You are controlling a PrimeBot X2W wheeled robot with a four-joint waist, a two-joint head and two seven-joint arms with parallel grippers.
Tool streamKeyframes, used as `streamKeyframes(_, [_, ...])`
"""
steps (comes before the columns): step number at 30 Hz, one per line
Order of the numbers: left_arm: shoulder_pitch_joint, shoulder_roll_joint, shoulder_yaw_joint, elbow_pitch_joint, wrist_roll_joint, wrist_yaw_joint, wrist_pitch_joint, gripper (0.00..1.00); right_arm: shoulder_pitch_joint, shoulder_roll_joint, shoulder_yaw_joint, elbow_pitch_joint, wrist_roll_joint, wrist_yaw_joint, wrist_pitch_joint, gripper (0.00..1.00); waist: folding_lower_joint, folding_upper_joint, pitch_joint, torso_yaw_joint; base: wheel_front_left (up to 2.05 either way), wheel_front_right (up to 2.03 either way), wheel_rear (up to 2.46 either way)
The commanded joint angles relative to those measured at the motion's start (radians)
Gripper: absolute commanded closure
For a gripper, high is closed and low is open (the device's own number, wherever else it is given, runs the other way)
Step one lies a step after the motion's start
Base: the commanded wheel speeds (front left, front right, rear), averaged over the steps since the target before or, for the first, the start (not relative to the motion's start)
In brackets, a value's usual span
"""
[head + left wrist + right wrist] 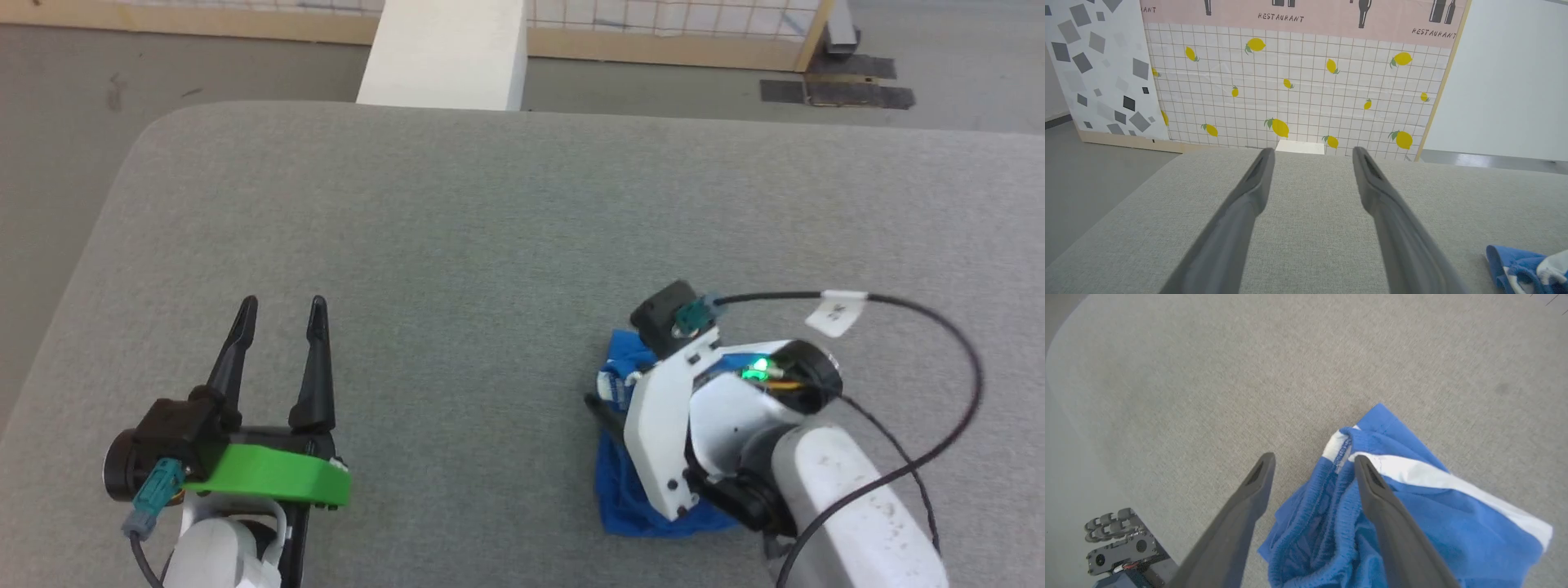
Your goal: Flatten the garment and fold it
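The blue shorts (1433, 522) lie crumpled on the near right part of the grey padded table (490, 245), the heap running longer from the table's far side toward its near side. The ribbed waistband (1327, 506) is bunched, and a white stripe (1437, 477) slants across one leg. There the right gripper (1312, 457) is spread wide and grips nothing. The left gripper (282, 306) is spread wide over the table's near left.

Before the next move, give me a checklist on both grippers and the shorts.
1. Right gripper open, clamping nothing: ok.
2. Left gripper open, apart from the shorts: ok.
3. Shorts flattened: not ok, bunched up, with the waistband crumpled.
4. Shorts resting on the table: ok.
5. Full outline of the shorts readable in the head view: cannot tell, the right arm covers much of it.
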State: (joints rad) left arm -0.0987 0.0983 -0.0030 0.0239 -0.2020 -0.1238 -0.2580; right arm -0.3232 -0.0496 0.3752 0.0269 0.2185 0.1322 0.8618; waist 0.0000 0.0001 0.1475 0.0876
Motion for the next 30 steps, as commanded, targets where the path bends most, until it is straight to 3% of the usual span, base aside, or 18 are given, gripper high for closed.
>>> streamKeyframes(1, [0.008, 0.001, 0.006, -0.002, 0.008, -0.007, -0.004, 0.0, -0.012, -0.001, -0.012, -0.032, 0.01, -0.002, -0.004, 0.0, 0.0, -0.0001, -0.011, -0.021, 0.0, 0.0, 0.0])
streamKeyframes(6, [0.004, 0.002, 0.011, -0.011, 0.012, -0.007, -0.004, 0.0, 0.023, -0.002, -0.162, -0.141, -0.055, -0.002, -0.001, 0.0, 0.0, -0.0001, -0.008, -0.049, 0.0, 0.0, 0.0])
streamKeyframes(13, [0.0, 0.008, -0.002, -0.014, 0.013, -0.007, -0.004, 0.0, 0.138, -0.019, -0.321, -0.128, -0.17, -0.002, 0.002, 0.0, 0.0, -0.0001, 0.008, -0.06, 0.0, 0.0, 0.0])
streamKeyframes(26, [-0.017, 0.013, -0.013, -0.009, 0.007, -0.007, -0.004, 0.0, 0.165, -0.006, -0.296, 0.114, -0.182, -0.002, -0.046, 0.0, 0.0, -0.0001, 0.031, -0.047, 0.0, 0.0, 0.0])
streamKeyframes(27, [-0.016, 0.014, -0.014, -0.008, 0.007, -0.007, -0.004, 0.0, 0.159, -0.008, -0.296, 0.129, -0.183, -0.002, -0.05, 0.62, 0.0, -0.0001, 0.031, -0.048, 0.0, 0.0, 0.0])
streamKeyframes(28, [-0.016, 0.016, -0.013, -0.009, 0.007, -0.007, -0.004, 0.0, 0.153, -0.009, -0.295, 0.138, -0.181, -0.002, -0.054, 0.87, 0.0, -0.0001, 0.032, -0.051, 0.0, 0.0, 0.0])
streamKeyframes(29, [-0.015, 0.017, -0.01, -0.01, 0.007, -0.007, -0.004, 0.0, 0.145, -0.013, -0.291, 0.149, -0.176, -0.002, -0.059, 1.0, 0.0, -0.0001, 0.033, -0.057, 0.0, 0.0, 0.0])
streamKeyframes(30, [-0.013, 0.017, -0.007, -0.011, 0.006, -0.007, -0.004, 0.0, 0.137, -0.018, -0.29, 0.155, -0.172, -0.002, -0.064, 1.0, 0.0, -0.0001, 0.034, -0.064, 0.0, 0.0, 0.0])
